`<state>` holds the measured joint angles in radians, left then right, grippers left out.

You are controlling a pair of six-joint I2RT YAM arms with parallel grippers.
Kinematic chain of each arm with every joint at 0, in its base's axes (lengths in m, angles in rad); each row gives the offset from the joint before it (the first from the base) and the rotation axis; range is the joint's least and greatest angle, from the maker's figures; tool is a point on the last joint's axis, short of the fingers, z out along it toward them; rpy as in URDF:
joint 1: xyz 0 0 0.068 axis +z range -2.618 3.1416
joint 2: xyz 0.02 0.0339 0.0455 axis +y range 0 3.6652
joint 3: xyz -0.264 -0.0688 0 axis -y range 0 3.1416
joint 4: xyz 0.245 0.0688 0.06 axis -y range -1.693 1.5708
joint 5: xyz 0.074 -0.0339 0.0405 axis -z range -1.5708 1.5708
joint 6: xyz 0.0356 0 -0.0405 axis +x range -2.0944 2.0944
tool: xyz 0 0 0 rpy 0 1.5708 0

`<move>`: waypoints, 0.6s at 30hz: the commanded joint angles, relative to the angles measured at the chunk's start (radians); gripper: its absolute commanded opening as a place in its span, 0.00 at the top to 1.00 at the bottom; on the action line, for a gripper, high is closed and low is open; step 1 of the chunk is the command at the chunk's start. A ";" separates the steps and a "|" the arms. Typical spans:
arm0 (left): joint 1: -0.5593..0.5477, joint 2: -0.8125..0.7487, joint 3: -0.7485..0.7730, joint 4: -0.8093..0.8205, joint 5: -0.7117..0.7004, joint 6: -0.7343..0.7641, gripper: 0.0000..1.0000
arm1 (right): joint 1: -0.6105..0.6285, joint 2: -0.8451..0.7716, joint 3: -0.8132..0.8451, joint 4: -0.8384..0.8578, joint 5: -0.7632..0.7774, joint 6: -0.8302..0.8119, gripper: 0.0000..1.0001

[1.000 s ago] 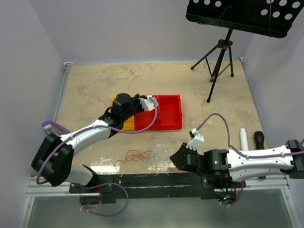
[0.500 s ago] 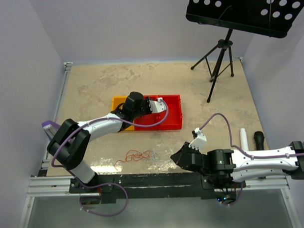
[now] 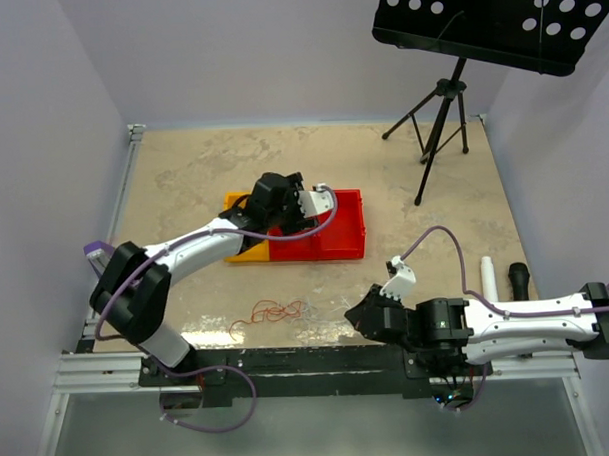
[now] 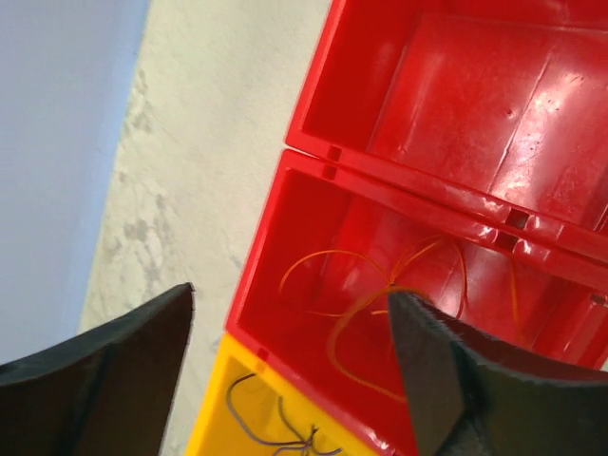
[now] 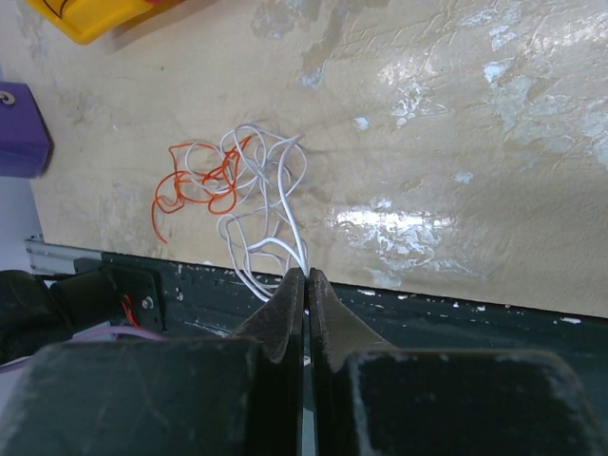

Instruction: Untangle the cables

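Note:
My left gripper (image 4: 290, 299) (image 3: 309, 201) hangs open over the red bins (image 4: 313, 123) (image 3: 339, 227). A loose orange cable (image 4: 380, 304) lies in the nearer red bin, free of the fingers. A black cable (image 4: 275, 427) lies in the yellow bin (image 4: 214, 418) beside it. Near the table's front edge sits a small tangle of white cables (image 5: 261, 180) and orange-red cables (image 5: 195, 180) (image 3: 277, 311). My right gripper (image 5: 306, 273) (image 3: 356, 314) is shut on white strands that run from its tips into that tangle.
A tripod music stand (image 3: 436, 133) stands at the back right, its black perforated desk (image 3: 487, 21) overhead. A white cylinder (image 3: 489, 279) and a black one (image 3: 518, 278) lie at the right edge. The dark front rail (image 5: 427, 313) is under my right gripper.
My left arm came down a little above the red bins, and its jaws opened. My right gripper stayed shut by the tangle, hardly moving.

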<state>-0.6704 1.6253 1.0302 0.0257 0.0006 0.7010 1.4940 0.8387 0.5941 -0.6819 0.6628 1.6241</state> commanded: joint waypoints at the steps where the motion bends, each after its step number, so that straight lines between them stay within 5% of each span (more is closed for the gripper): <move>1: -0.006 -0.146 0.031 -0.067 0.062 -0.037 0.06 | 0.003 -0.007 0.019 -0.013 0.032 0.033 1.00; 11: -0.001 -0.370 0.053 -0.346 0.214 -0.020 0.00 | 0.002 0.019 0.033 -0.018 0.034 0.031 1.00; 18: 0.002 -0.398 -0.013 -0.345 0.249 -0.025 0.01 | 0.003 0.049 0.039 0.013 0.027 0.013 1.00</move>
<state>-0.6701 1.2114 1.0183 -0.2680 0.1833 0.6842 1.4940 0.8700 0.5941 -0.6796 0.6628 1.6226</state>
